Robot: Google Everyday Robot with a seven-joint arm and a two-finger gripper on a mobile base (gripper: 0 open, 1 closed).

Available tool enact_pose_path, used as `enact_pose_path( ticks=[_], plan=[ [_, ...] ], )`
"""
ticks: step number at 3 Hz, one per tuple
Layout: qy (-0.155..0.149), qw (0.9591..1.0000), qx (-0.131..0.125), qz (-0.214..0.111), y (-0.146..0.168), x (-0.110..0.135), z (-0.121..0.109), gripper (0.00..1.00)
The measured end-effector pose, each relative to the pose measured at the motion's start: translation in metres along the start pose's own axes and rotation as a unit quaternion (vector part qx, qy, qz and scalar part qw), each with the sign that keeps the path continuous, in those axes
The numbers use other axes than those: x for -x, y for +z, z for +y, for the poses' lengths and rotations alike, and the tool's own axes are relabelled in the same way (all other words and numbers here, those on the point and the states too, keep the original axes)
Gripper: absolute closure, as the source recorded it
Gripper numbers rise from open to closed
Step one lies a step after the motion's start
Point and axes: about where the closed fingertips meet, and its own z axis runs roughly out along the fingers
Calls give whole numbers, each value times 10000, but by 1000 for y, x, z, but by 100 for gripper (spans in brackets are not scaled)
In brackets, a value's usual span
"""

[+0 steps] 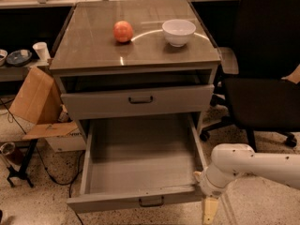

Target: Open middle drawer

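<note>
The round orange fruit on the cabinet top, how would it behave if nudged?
Round, on a glossy top, the fruit would probably roll, maybe into the white bowl nearby. It looks firm, likely not fragile. The claw sits low by the open middle drawer's front corner.

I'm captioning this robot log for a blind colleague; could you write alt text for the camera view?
The middle drawer of a grey cabinet stands pulled far out, with the robot's gripper low beside its front right corner. The drawer above is slightly out; a red fruit and white bowl sit on top.
</note>
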Motion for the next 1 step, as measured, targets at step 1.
enact_pose_path(
  ticks=[1],
  plan=[
    [43, 9999, -110, -55, -4, -4, 2, 0]
  ],
)
